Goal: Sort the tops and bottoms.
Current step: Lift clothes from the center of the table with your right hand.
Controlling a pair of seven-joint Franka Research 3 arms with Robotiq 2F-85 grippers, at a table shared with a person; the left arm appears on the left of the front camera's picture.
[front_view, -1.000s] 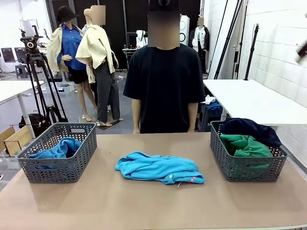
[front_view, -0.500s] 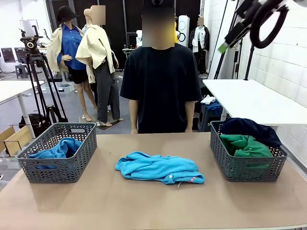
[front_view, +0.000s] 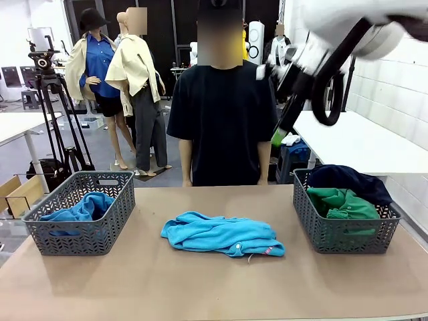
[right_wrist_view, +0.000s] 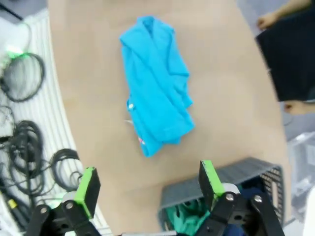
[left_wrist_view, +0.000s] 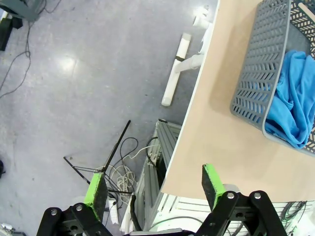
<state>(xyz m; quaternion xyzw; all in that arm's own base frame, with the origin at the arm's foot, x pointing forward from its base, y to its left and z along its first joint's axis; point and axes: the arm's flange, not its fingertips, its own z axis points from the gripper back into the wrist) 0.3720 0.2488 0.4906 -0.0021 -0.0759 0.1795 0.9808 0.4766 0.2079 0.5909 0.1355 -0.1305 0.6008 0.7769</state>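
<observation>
Turquoise-blue bottoms point(front_view: 223, 235) lie crumpled mid-counter, pink tag point(front_view: 269, 251) at their 4 o'clock corner; nothing touches them. This is the one garment left loose.

At 9 o'clock, the left basket point(front_view: 81, 210) holds the medium blue bottoms point(front_view: 80, 207). At 3 o'clock, the right basket point(front_view: 380, 246) holds the green top point(front_view: 341, 202) with the navy shirt point(front_view: 348, 178) heaped behind it. Counter point(front_view: 134, 281) bare otherwise. A person point(front_view: 224, 114) stands at 12 o'clock beyond the far edge, hands not on the cloth.

Right gripper point(right_wrist_view: 147, 184) high above, fingers point(right_wrist_view: 88, 191) spread wide and empty; in its wrist view the turquoise garment sits at 12 o'clock from the fingers. Left gripper point(left_wrist_view: 153, 184) also wide open, empty, hanging off the counter's near-left corner (floor and cables beneath).

Step in hand, by my reading: the approach to the last bottoms. The next move calls for a descent onto the bunched middle, a pinch through several folds, then a carry across to the left basket.
</observation>
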